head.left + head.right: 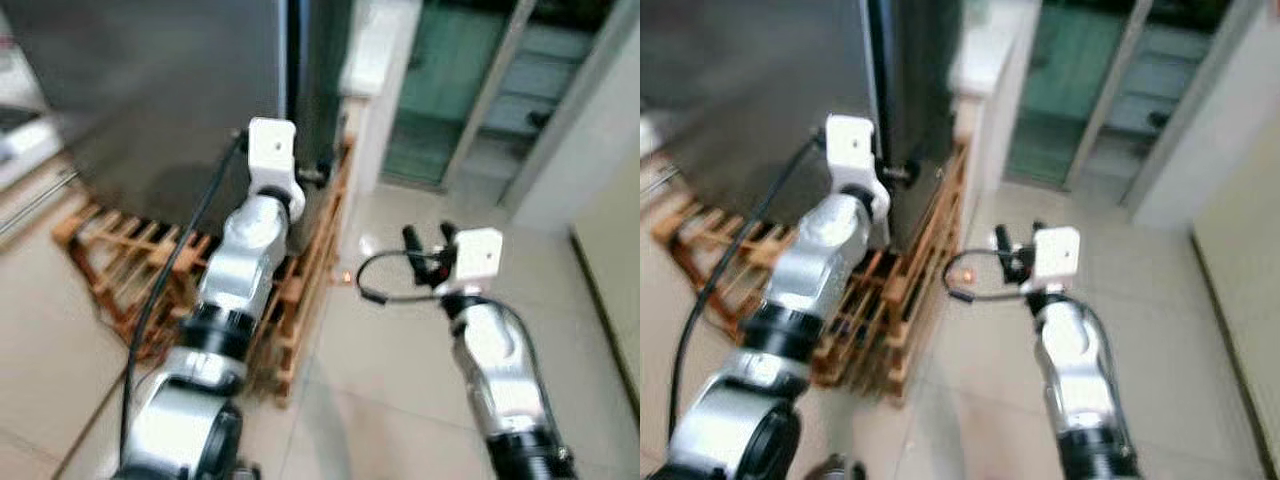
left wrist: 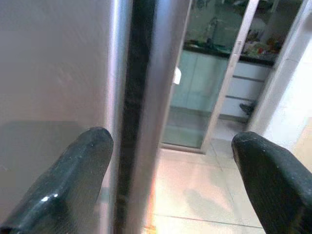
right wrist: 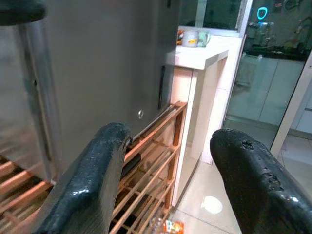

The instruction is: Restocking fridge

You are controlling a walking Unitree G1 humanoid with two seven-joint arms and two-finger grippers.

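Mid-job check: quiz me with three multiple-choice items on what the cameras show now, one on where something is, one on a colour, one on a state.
1. Where is the left hand?
A. at the fridge's front corner edge
B. resting on the floor tiles
C. inside a cupboard

2. What colour is the rack under the fridge?
A. blue
B. orange-brown wood
C. white

3. What state is the right hand in?
A. shut on a bottle
B. shut, empty
C. open, empty

Answers:
1 A, the left wrist view shows its fingers astride the steel edge.
2 B, wooden slats show in both eye views.
3 C, its fingers stand apart with nothing between them.
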